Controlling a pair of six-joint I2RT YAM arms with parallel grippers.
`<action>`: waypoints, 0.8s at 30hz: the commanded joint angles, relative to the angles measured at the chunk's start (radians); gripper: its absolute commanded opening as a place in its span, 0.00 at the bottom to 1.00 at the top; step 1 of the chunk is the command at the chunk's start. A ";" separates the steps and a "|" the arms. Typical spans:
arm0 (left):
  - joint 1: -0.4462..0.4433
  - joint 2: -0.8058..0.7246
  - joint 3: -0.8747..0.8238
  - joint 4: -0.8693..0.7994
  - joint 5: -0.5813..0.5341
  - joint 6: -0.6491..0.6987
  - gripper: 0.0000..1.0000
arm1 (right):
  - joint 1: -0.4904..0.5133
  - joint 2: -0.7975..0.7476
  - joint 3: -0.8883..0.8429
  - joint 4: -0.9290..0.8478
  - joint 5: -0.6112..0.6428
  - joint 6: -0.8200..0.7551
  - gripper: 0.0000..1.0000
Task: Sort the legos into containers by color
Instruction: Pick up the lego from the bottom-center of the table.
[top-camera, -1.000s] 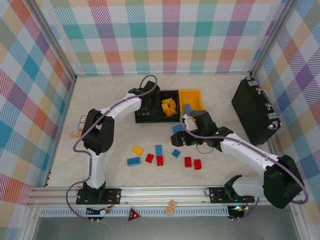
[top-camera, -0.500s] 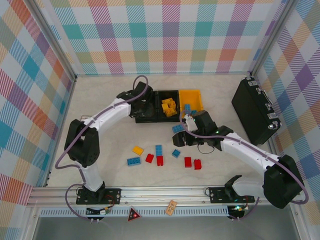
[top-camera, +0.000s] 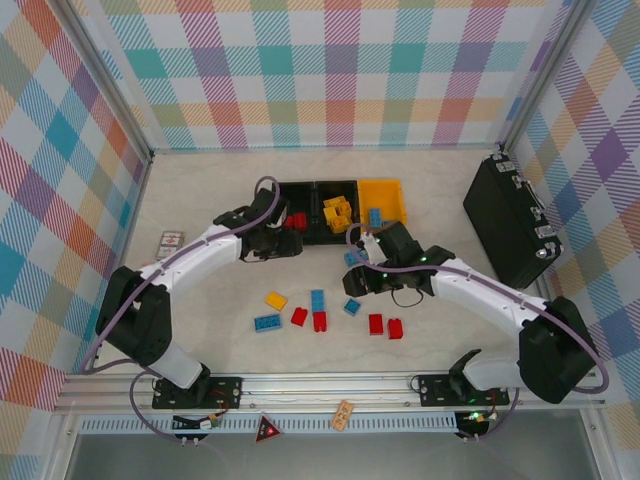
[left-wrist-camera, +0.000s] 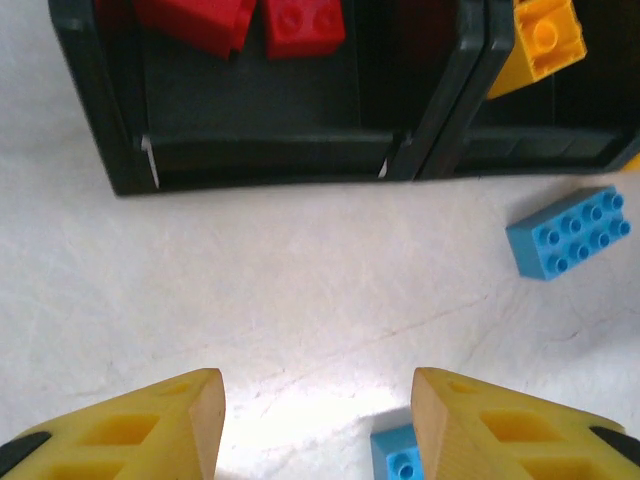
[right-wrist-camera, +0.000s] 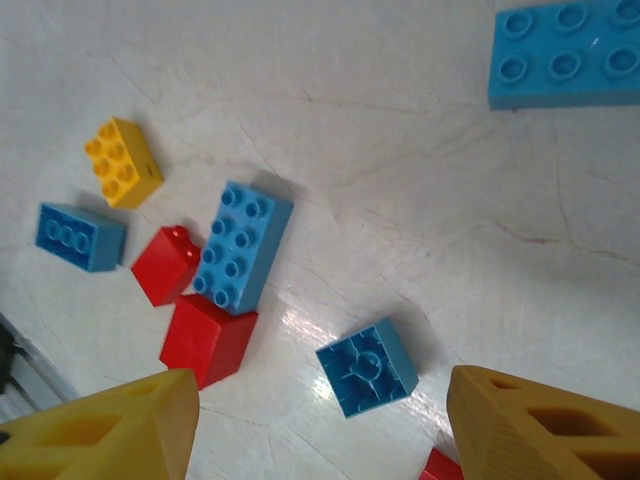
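Three containers stand in a row at the back. A black bin (top-camera: 292, 237) (left-wrist-camera: 250, 160) holds red legos (top-camera: 296, 220) (left-wrist-camera: 300, 25). A second black bin (top-camera: 338, 236) holds yellow legos (top-camera: 337, 213) (left-wrist-camera: 545, 40), and a yellow-orange bin (top-camera: 385, 192) holds a blue one (top-camera: 375, 216). Loose legos lie on the table: yellow (top-camera: 276, 300) (right-wrist-camera: 122, 160), red (top-camera: 320, 321) (right-wrist-camera: 208, 338), blue (top-camera: 318, 298) (right-wrist-camera: 243, 247). My left gripper (top-camera: 280, 243) (left-wrist-camera: 318, 400) is open and empty over the table in front of the red bin. My right gripper (top-camera: 360, 282) (right-wrist-camera: 320, 400) is open above an upturned blue lego (top-camera: 352, 306) (right-wrist-camera: 367, 367).
A large black hard case (top-camera: 510, 220) lies at the right wall. Small printed cards (top-camera: 170, 240) lie at the left. A long blue lego (top-camera: 355, 258) (left-wrist-camera: 570, 235) (right-wrist-camera: 565, 52) sits between the two grippers. More red legos (top-camera: 386, 325) lie in front of the right arm.
My left gripper has drawn back out of the black bin toward the near left, and red legos now show inside it. My right gripper has shifted slightly left.
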 joint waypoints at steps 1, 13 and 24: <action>-0.008 -0.062 -0.064 0.032 0.048 -0.030 0.52 | 0.041 0.050 0.025 -0.050 0.054 -0.045 0.67; -0.011 -0.136 -0.211 0.046 0.047 -0.083 0.52 | 0.159 0.237 0.025 -0.031 0.212 -0.081 0.66; -0.017 -0.144 -0.230 0.073 0.072 -0.105 0.52 | 0.197 0.260 0.059 -0.043 0.267 -0.084 0.33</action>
